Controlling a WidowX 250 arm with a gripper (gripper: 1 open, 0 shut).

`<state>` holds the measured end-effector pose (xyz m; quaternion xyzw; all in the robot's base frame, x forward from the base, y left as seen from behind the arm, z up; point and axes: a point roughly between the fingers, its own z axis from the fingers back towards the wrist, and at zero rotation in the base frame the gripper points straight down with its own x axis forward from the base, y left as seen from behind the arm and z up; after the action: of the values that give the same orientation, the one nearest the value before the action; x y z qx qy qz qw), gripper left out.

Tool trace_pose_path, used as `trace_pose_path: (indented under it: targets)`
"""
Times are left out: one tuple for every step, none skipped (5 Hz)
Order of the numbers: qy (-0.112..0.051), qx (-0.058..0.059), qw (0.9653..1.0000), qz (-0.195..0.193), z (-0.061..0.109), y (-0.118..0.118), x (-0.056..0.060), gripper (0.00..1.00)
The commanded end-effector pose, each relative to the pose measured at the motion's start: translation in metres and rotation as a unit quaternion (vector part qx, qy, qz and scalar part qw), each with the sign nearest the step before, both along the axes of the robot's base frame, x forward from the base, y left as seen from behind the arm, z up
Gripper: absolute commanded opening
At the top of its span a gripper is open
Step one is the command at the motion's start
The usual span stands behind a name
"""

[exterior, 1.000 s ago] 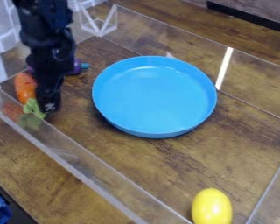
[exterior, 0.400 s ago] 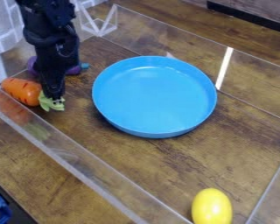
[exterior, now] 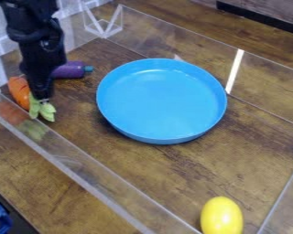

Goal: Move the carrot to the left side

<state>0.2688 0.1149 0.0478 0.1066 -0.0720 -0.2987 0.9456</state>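
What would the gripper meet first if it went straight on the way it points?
The carrot: the gripper points steeply down at its leafy end and seems shut on it; under it lies the table.

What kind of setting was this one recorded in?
Probably a lab robot test bench, not a real kitchen: a wood-grain tabletop fenced by clear plastic walls, with toy food, a small orange toy carrot and a yellow toy lemon, beside a round blue plate.

I see the gripper (exterior: 39,95) pointing down at far left, fingers closed on the carrot (exterior: 17,91) by its green top. Purple eggplant (exterior: 70,69) just behind it. Blue plate (exterior: 161,99) at centre, lemon (exterior: 220,217) well apart at the bottom edge.
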Motion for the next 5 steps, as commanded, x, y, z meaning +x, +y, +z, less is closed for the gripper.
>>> trace_pose_path:
  targets:
    - [-0.020, -0.002, 0.9998, 0.001, 0.0038, 0.0124, -0.0047, 0.00]
    - [-0.026, -0.009, 0.9996, 0.000, 0.0021, 0.0195, -0.0095, 0.00]
    - [-0.033, -0.021, 0.9991, -0.018, 0.0052, 0.0214, -0.0131, 0.00]
    - [-0.041, -0.032, 0.9980, -0.035, 0.0094, 0.0220, -0.0133, 0.00]
    - [-0.044, -0.040, 0.9973, -0.044, 0.0102, 0.0140, -0.0114, 0.00]
